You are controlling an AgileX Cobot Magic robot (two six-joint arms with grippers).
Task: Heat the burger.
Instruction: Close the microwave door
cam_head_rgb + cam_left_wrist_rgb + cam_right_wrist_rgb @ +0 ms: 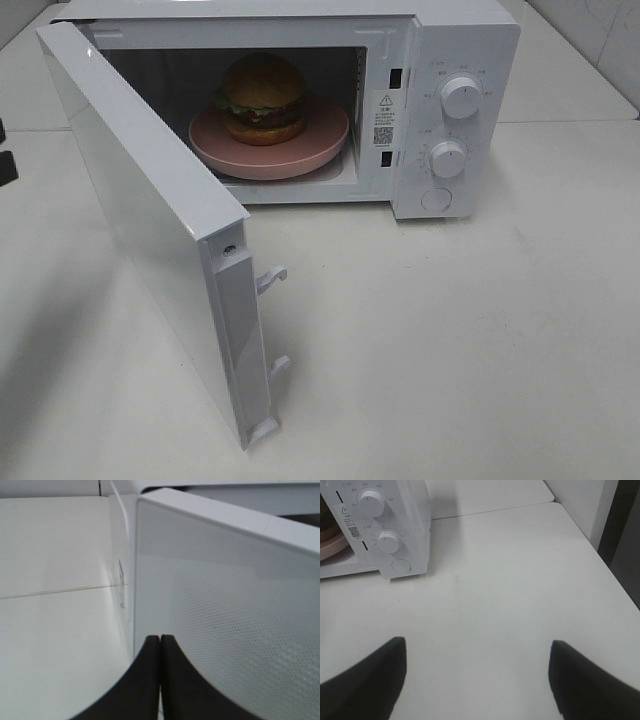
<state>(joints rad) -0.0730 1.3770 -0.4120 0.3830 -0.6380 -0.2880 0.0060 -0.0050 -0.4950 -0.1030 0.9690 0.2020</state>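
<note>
Closing the door (140, 210) looks like the step in hand. The left fingers (142, 680), pressed shut, sit by its outer face, perhaps touching; the wrist view is too tight to tell. A flat, steady push near the free edge should latch it. The right fingers (365, 675) hang spread over the worktop (510, 580), holding nothing. At upper middle of the high view, the microwave (470, 40) holds the burger (263, 97) on its plate (215, 150).
</note>
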